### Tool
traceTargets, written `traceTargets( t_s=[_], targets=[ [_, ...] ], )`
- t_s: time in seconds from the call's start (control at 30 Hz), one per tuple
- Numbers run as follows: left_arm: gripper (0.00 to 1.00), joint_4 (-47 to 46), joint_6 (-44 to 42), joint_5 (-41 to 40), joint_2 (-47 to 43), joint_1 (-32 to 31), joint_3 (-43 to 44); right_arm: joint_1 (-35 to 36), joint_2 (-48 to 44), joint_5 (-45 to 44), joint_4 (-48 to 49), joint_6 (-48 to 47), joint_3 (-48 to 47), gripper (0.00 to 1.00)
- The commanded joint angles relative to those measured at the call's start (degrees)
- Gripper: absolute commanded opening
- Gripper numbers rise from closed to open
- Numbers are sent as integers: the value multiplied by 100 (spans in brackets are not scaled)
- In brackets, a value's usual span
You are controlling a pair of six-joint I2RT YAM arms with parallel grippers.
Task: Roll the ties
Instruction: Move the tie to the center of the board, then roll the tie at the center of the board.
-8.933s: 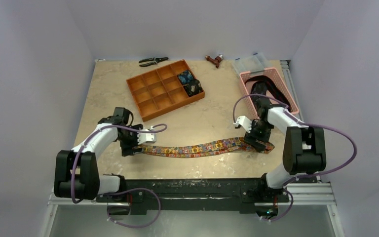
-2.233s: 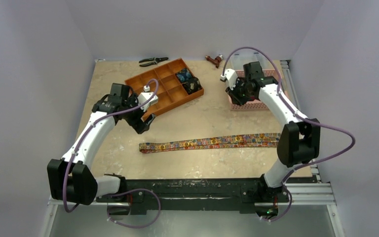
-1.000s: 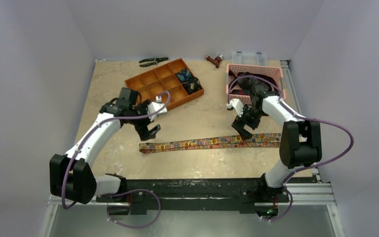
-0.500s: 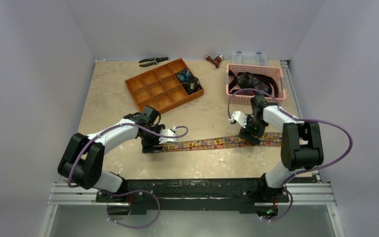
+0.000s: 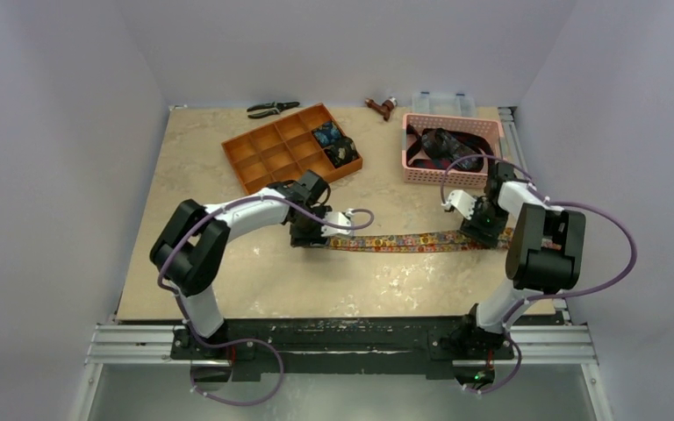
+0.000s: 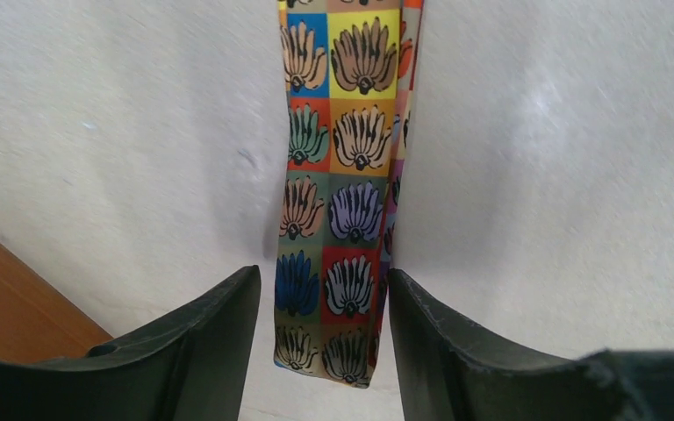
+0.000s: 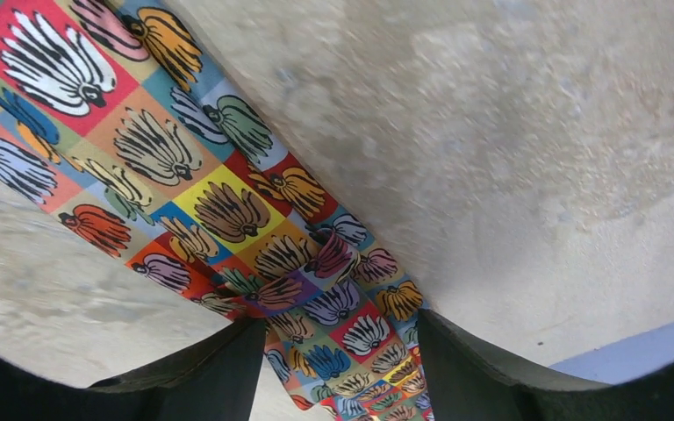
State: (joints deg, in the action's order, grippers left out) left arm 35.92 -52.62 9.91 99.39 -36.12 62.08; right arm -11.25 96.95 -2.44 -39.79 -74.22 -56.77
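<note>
Low over the table (image 5: 228, 289), left gripper (image 6: 325, 294): stands part-way spread, astride the narrow end of the printed tie (image 6: 338, 175). Leaves a thin strip of table showing between one finger (image 6: 219, 333) and the fabric's edge; sits just beside the other edge, contact unclear. Not clamped on anything.

Right gripper (image 7: 342, 333): likewise part-way spread, set over the tie's other end. Meets both edges of the fabric with its fingers (image 7: 219, 368) and squeezes it into puckers between them, so grasps the tie across its width.

Seen from the top view alone:
- Printed tie stretched left to right across the middle of the table, with an arm at each end.
- Orange tray (image 5: 268, 167) farther back, with two dark coiled ties (image 5: 329, 138) in its right-hand compartments.
- Pink basket (image 5: 453, 174) at the back right, with more dark ties (image 5: 439, 145) heaped inside.
- Pliers (image 5: 272, 109) at the far edge.
- Nothing of the finger gaps, both hidden beneath the wrists.

Seen from the wrist views alone: the print itself, shell-like fans in coloured squares, and how each pair of fingers stands against the fabric.
</note>
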Motion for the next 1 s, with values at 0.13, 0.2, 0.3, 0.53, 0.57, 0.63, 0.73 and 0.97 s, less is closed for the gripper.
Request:
traceTargets(
  t_s=[0.13,0.2,0.3,0.53,0.57,0.63,0.73,0.97],
  targets=[
    [53,-18,304,306,401,-154,757,-557,637,-28,324,-685,-489,68],
    [53,4,308,318,394,-163,757,-607,703,-14,243,-734,-663,70],
    [57,24,402,460,178,-144,699,-628,620,135,-34,-834,-859,78],
    [100,-104,1559,1155,-1185,407,861,-633,-222,1382,-1227,-813,-1688,98],
    [100,-96,1767,1307,-1393,553,926,-630,-293,1542,-1495,-699,-1925,98],
    [100,-230,2055,1718,-1865,871,941,-630,-386,2170,-2018,-466,-2509,98],
    [100,-716,2485,2391,-2422,1338,807,-616,-585,3479,-2105,743,-3255,98],
    [100,997,1333,3188,-1444,1479,1970,279,-520,4963,-632,4302,-3212,98]
  ],
)
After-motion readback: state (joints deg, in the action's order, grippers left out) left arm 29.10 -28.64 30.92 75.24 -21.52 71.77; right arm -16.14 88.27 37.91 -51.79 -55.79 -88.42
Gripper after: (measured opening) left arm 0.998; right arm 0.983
